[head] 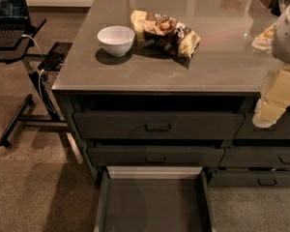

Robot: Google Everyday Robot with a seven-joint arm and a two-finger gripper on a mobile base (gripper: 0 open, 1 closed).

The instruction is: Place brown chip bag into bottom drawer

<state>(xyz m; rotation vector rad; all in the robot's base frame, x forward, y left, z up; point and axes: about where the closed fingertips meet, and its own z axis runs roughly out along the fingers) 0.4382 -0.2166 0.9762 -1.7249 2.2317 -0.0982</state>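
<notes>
The brown chip bag (165,33), crumpled tan-yellow foil with a dark brown panel, lies on the grey countertop (183,69) just right of a white bowl (116,39). The bottom drawer (152,204) is pulled out at the bottom centre and shows a flat grey floor with nothing in it. My gripper (269,111), pale cream, hangs at the right edge in front of the counter's front right corner. It is well right of the bag, above countertop level and apart from it. Nothing shows in it.
Two shut drawers with handles (158,126) sit above the open one. A right-hand column of drawers (261,180) is beside them. A laptop on a black rolling stand (9,13) stands at the left with cables hanging. Other items sit at the counter's far right (263,35).
</notes>
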